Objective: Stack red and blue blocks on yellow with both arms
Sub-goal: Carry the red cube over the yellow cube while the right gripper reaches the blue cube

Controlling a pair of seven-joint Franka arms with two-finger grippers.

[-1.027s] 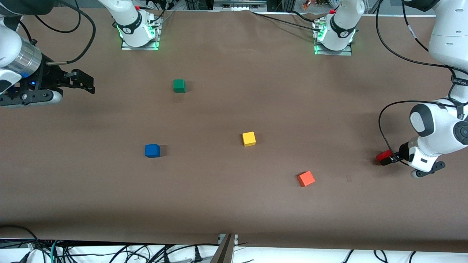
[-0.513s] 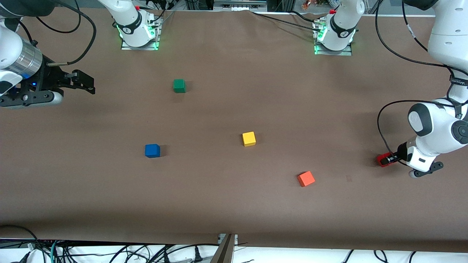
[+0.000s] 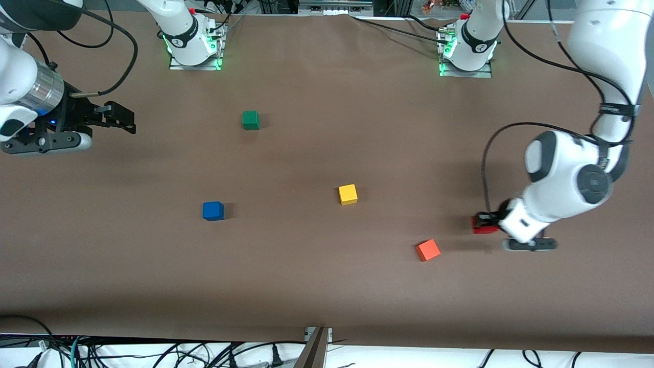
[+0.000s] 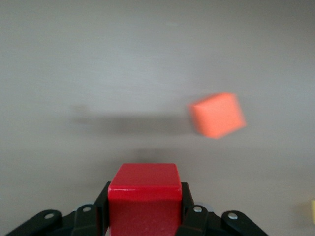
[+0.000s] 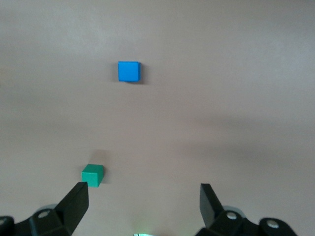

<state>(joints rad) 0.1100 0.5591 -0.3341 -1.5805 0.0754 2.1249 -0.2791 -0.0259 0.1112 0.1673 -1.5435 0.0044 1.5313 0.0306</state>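
My left gripper [image 3: 483, 224] is shut on the red block [image 3: 481, 228], which hangs above the table toward the left arm's end. In the left wrist view the red block [image 4: 144, 197] fills the space between the black fingers [image 4: 194, 216]. The yellow cube [image 3: 348, 194] sits mid-table, a sliver of it [image 4: 312, 208] showing in the left wrist view. The blue block [image 3: 213, 210] rests toward the right arm's end, seen too as the blue block [image 5: 129, 71]. My right gripper [image 3: 120, 121] hovers open near the right arm's end, with nothing between its fingers [image 5: 74, 204].
An orange cube [image 3: 427, 250] lies nearer the front camera than the yellow one, close to the held red block; it shows as the orange cube [image 4: 217, 115]. A green cube [image 3: 250, 119] sits farther back, also the green cube [image 5: 92, 175].
The left gripper closed on the red block, lifted it and carried it toward the table's middle, nearer the orange cube. The right gripper drifted only slightly.
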